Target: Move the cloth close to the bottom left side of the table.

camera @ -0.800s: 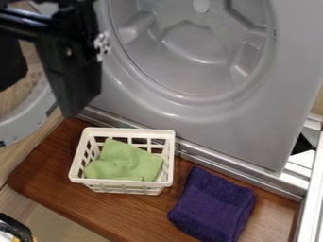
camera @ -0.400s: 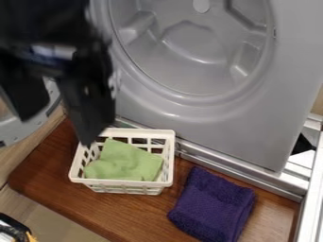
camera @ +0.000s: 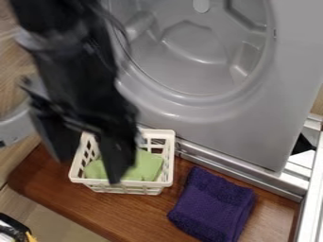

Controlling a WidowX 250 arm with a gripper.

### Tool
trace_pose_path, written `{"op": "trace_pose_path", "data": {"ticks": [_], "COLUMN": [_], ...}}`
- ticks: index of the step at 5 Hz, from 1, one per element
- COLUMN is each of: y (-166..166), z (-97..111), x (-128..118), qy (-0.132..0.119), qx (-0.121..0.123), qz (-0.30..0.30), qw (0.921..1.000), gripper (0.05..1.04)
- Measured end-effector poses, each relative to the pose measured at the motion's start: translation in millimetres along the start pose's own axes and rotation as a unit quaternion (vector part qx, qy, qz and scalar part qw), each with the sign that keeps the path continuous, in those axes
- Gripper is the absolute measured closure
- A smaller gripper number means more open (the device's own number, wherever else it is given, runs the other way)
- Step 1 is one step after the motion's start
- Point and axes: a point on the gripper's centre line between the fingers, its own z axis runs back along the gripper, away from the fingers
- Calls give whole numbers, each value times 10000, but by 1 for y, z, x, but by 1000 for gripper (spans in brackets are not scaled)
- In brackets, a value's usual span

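My gripper (camera: 88,170) hangs at the left, over the left part of the white basket, with its two fingers spread apart and nothing visible between them. One finger hides part of a green cloth (camera: 148,165), which lies crumpled inside the basket. A dark purple cloth (camera: 214,205) rests folded on the brown wooden table (camera: 142,212), to the right of the basket and apart from it. The gripper is up and left of the purple cloth, well away from it.
The white slatted basket (camera: 126,187) stands on the table's left half. Behind the table rises a grey appliance panel (camera: 208,123) with a metal rail (camera: 230,168) along its bottom. A dark object (camera: 12,227) shows at the lower left corner.
The gripper has moved down and to the right from the upper left, and now overlaps the basket. Both cloths and the basket have stayed put.
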Motion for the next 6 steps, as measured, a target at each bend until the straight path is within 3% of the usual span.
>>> {"op": "trace_pose_path", "data": {"ticks": [1, 3, 4, 6], "y": [-3, -14, -17, -30], "z": [-31, -94, -128, -157], "x": [6, 29, 44, 78], "qy": [206, 468, 399, 14], "qx": [200, 229, 318, 323], "qz": [-121, -238, -236, -197], "qw": [9995, 9984, 9984, 9993], "gripper": [83, 83, 83, 83]}}
